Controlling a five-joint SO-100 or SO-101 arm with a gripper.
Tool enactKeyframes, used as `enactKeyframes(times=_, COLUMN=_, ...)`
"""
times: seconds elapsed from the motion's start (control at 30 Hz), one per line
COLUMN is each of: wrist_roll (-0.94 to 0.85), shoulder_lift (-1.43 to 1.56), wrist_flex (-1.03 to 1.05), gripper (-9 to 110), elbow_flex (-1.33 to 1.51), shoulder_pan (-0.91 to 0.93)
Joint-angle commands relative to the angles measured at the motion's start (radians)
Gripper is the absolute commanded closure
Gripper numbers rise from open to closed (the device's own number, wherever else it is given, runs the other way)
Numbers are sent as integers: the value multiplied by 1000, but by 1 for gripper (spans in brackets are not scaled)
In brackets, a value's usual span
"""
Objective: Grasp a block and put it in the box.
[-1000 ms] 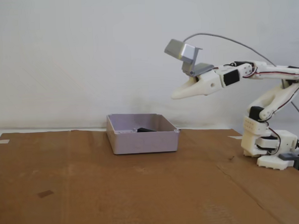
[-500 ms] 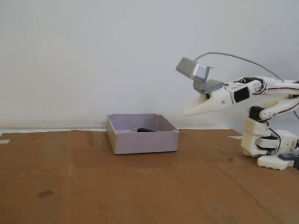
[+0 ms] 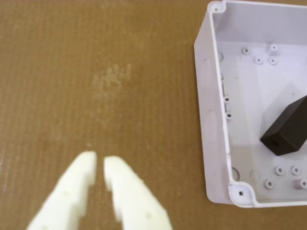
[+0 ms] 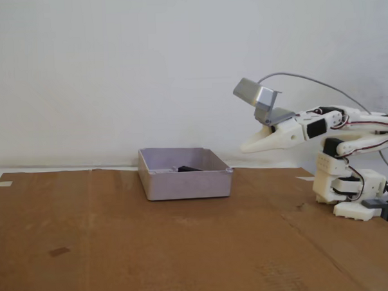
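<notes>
The pale grey-lilac box sits on the cardboard, left of the arm in the fixed view. A black block lies inside it, only its top showing over the rim. From the wrist camera the box fills the right side and the block rests tilted on its floor. My gripper hangs in the air to the right of the box, clear of it. In the wrist view the gripper is shut with nothing between its white fingers, over bare cardboard.
The arm's white base stands at the right edge of the brown cardboard sheet. A grey camera module rides above the gripper, with a cable arcing back. A small dark mark lies on the cardboard at left.
The arm has drawn back to the right and dropped lower, away from above the box. The block stays in the box.
</notes>
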Motion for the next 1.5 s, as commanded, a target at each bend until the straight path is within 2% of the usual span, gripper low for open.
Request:
enactKeyframes(times=0.0, wrist_roll=-6, shoulder_lift=81, wrist_flex=-51, gripper=101, elbow_flex=-2, shoulder_pan=-5)
enactKeyframes(times=0.97, wrist_roll=-15, shoulder_lift=314, wrist_flex=-28, gripper=101, elbow_flex=183, shoulder_pan=2)
enactKeyframes(times=1.47, wrist_roll=-25, shoulder_lift=397, wrist_flex=453, gripper=101, elbow_flex=179, shoulder_pan=-23)
